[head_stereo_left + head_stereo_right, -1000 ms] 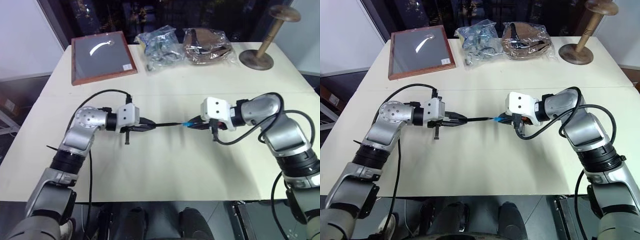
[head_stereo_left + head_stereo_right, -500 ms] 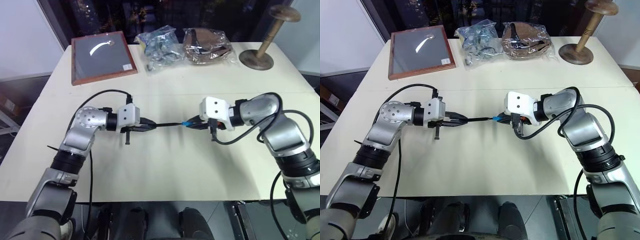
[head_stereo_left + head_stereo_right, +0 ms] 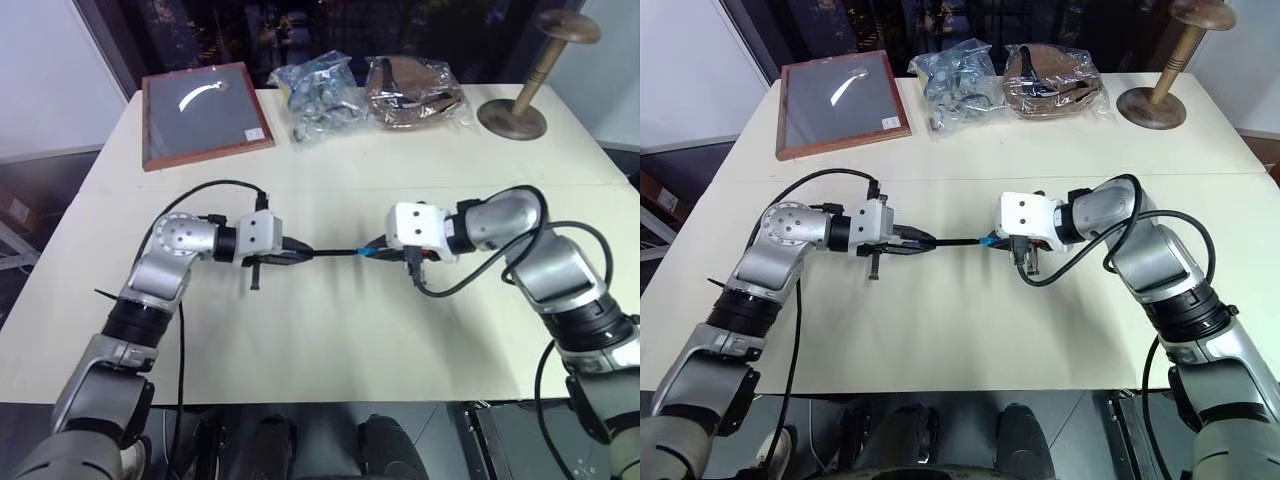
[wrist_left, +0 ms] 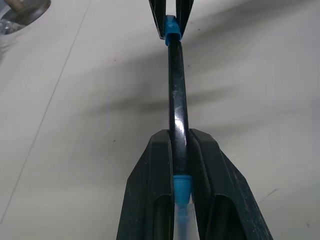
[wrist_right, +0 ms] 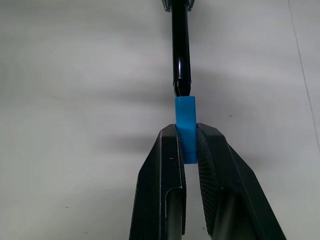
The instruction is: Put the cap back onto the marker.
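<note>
right claw (image 5: pixel 190 145) pinching cap (image 5: pixel 185 120), marker (image 5: pixel 180 50) end touching it

Bright, even light from overhead is falling on the pale table (image 3: pixel 330 330), while the background beyond its far edge is staying dark. Glare is showing as a white streak on the glass of the framed picture (image 3: pixel 205 110) and as a thin highlight along the glossy marker (image 4: pixel 177 100). Soft, broad shadows are spreading across the tabletop in both wrist views, where the nearest parts of the black fingers (image 5: pixel 170 190) are looking slightly soft.
</note>
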